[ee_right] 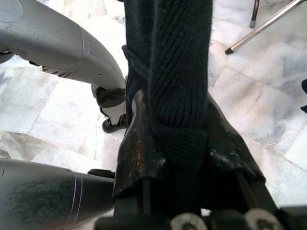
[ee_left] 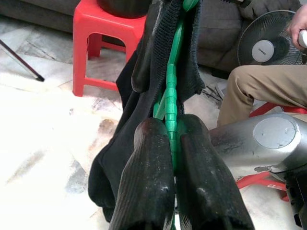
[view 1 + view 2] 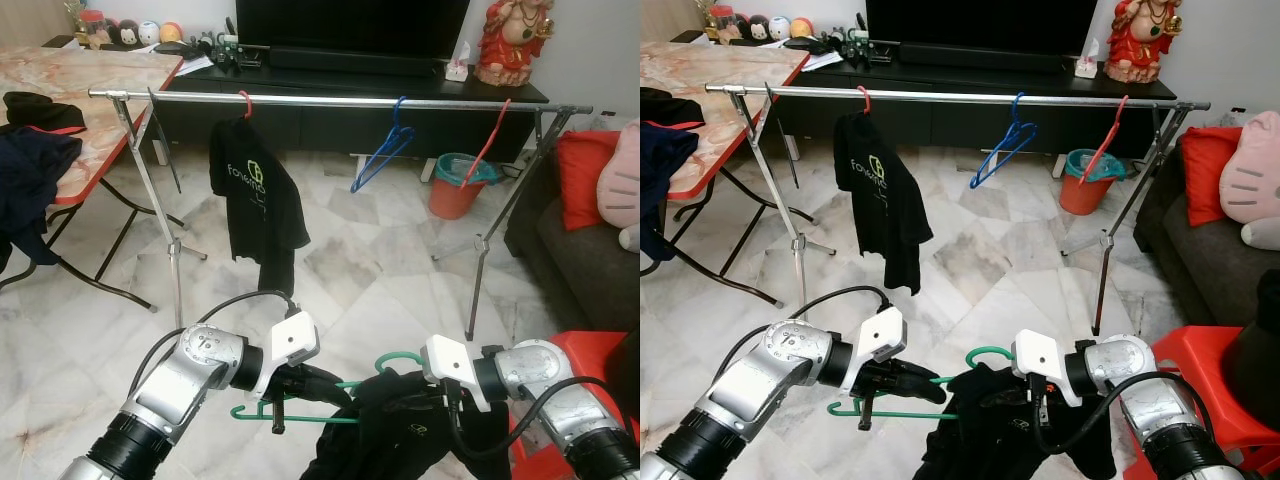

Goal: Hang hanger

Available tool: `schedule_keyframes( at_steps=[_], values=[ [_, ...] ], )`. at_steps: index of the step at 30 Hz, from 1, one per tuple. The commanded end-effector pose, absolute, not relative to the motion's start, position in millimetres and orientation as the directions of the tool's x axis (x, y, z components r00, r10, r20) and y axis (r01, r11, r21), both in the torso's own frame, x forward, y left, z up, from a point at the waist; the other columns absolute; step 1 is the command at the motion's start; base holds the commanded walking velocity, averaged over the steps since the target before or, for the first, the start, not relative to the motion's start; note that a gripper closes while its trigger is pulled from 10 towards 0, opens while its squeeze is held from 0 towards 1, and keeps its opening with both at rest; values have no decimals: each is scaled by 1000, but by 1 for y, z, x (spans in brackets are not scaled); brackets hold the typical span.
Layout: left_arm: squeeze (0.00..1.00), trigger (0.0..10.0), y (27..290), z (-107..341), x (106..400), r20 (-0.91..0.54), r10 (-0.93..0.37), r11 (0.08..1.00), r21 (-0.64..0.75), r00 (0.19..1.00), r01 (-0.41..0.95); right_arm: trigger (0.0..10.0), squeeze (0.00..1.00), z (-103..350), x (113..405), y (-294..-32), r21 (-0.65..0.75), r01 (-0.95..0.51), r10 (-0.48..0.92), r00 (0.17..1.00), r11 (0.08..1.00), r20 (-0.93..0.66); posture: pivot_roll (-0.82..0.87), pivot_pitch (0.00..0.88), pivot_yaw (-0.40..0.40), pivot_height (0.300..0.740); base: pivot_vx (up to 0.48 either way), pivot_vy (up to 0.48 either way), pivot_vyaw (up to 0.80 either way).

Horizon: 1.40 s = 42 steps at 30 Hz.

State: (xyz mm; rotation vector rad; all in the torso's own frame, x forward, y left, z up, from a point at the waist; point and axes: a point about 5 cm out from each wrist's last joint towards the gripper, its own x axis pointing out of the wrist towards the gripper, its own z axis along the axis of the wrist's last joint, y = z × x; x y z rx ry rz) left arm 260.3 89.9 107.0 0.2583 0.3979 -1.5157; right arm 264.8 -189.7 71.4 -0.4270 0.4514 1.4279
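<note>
Both grippers' jaws closed — left point(image 2: 170, 158) on ribbed green hanger point(image 2: 171, 103), right point(image 1: 175, 143) on knitted black garment point(image 1: 177, 62)

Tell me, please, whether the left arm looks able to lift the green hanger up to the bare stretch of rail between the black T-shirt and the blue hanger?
Probably yes: the left claw is shut on the green hanger, and nothing stands between it and the rail. The right claw grips the dark garment, so both must rise together.

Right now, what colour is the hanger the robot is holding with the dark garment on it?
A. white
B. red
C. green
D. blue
C: the left pincer is shut on a green hanger that carries the dark garment, which the right pincer grips.
</note>
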Motion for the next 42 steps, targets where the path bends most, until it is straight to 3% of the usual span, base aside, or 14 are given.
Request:
schedule_keyframes(
  at_steps=[1, 4, 5, 6, 20, 28, 33, 34, 35, 36, 37, 38, 39, 42],
  values=[
    [0, 10000, 77, 116, 260, -378, -926, -6, -38, -20, 999, 0, 0, 75, 270, -187, -41, -993, 839, 116, 112, -532, -123, 0, -91, 740, 0, 0, 0],
    [0, 10000, 77, 116, 259, -377, -926, -20, -39, -33, 999, 0, 0, 74, 270, -187, -41, -993, 838, 116, 111, -533, -126, 0, -86, 740, 0, 0, 0],
    [694, 10000, 76, 116, 259, -377, -925, -23, -41, -37, 999, 0, 0, 74, 270, -186, -40, -993, 838, 115, 111, -533, -126, 0, -85, 740, 0, 0, 0],
    [1000, 10000, 76, 115, 259, -375, -926, -27, -43, -41, 999, 0, 0, 73, 270, -186, -41, -993, 838, 115, 110, -534, -125, 0, -83, 740, 0, 0, 0],
    [1000, 10000, 91, 120, 266, -396, -918, 17, -24, 6, 1000, 0, 0, 67, 271, -191, -63, -991, 797, 134, 120, -588, -122, 0, -85, 740, 0, 0, 0],
    [1000, 10000, 134, 126, 275, -432, -885, 186, 9, 171, 983, 0, 0, 64, 274, -200, -79, -985, 770, 171, 156, -615, -110, 0, -93, 740, 0, 0, 0],
    [1000, 10000, 168, 126, 284, -405, -822, 421, 43, 401, 906, 0, 0, 65, 278, -206, -96, -977, 755, 209, 192, -621, -105, 0, -93, 740, 0, 0, 0],
    [1000, 10000, 168, 126, 284, -405, -822, 421, 43, 401, 906, 0, 0, 65, 278, -206, -96, -977, 755, 209, 192, -621, -105, 0, -93, 740, 0, 0, 0],
    [922, 10000, 185, 122, 293, -387, -734, 573, 87, 558, 815, 0, 0, 68, 282, -209, -120, -968, 746, 245, 219, -619, -101, 0, -95, 740, 0, 0, 0],
    [514, 10000, 202, 115, 301, -390, -615, 699, 134, 686, 703, 0, 0, 71, 286, -211, -143, -958, 738, 283, 249, -612, -100, 0, -94, 740, 0, 0, 0],
    [514, 10000, 205, 113, 302, -391, -587, 722, 144, 709, 677, 0, 0, 71, 287, -212, -147, -955, 737, 292, 256, -610, -100, 0, -94, 740, 0, 0, 0],
    [0, 10000, 213, 109, 303, -384, -527, 773, 153, 758, 615, 0, 0, 74, 290, -213, -161, -947, 734, 319, 280, -600, -100, 0, -96, 740, 0, 0, 0],
    [0, 10000, 226, 102, 305, -358, -412, 859, 156, 838, 489, 0, 0, 78, 296, -215, -189, -928, 722, 368, 319, -586, -96, 0, -96, 740, 0, 0, 0],
    [0, 10000, 235, 94, 305, -344, -315, 919, 124, 885, 375, 0, 0, 81, 300, -215, -213, -915, 713, 401, 343, -574, -94, 0, -97, 740, 0, 0, 0]
  ],
)
